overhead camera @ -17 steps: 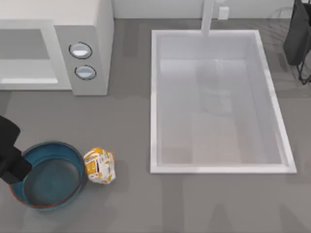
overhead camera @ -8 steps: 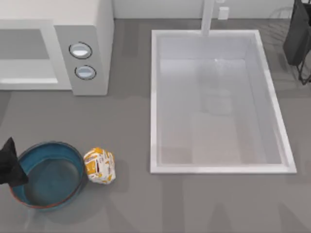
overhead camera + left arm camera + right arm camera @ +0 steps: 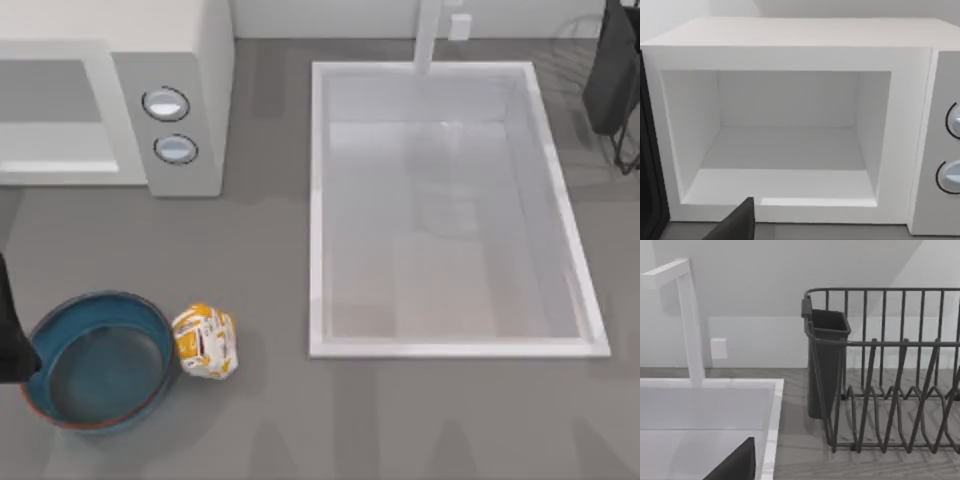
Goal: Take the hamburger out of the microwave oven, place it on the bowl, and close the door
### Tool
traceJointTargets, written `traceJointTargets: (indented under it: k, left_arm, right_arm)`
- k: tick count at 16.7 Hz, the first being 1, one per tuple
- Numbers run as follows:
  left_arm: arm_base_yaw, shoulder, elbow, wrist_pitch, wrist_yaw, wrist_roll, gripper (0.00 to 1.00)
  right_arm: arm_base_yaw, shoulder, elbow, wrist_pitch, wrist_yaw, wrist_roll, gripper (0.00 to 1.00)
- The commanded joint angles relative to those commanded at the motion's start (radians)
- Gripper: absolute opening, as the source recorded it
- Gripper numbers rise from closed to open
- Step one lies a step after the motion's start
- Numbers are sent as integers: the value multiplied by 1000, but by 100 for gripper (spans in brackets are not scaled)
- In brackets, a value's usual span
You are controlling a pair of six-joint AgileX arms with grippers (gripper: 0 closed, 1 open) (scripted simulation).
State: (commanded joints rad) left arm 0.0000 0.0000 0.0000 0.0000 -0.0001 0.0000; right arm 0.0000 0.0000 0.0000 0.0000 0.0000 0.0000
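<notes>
Top view shows the hamburger (image 3: 205,342) on the desk near its front left corner, touching the bowl (image 3: 98,361) but not in it, so the left claw (image 3: 12,335), whose grip I cannot tell, should probably lift it in before shutting the empty microwave oven (image 3: 790,125).

Microwave (image 3: 170,60) cut off by top view's left and top edges. Left arm (image 3: 12,340) mostly out past the left edge, covers a bit of the bowl (image 3: 100,415) rim. Dish rack (image 3: 890,370) cropped at right in right wrist view. Knobs (image 3: 952,150) half cut off in left wrist view.
</notes>
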Motion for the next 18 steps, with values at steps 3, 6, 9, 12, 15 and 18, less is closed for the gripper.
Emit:
traceJointTargets:
  k: [3,6,9,12,15,18]
  left_arm:
    - [0,0,0,0,0,0,100]
    - [0,0,0,0,0,0,77]
    - [0,0,0,0,0,0,55]
    - [0,0,0,0,0,0,32]
    - [0,0,0,0,0,0,10]
    - [0,0,0,0,0,0,0]
  right_arm:
    - [0,0,0,0,0,0,100]
    - [0,0,0,0,0,0,100]
    - [0,0,0,0,0,0,100]
    - [0,0,0,0,0,0,100]
    - [0,0,0,0,0,0,100]
    - [0,0,0,0,0,0,100]
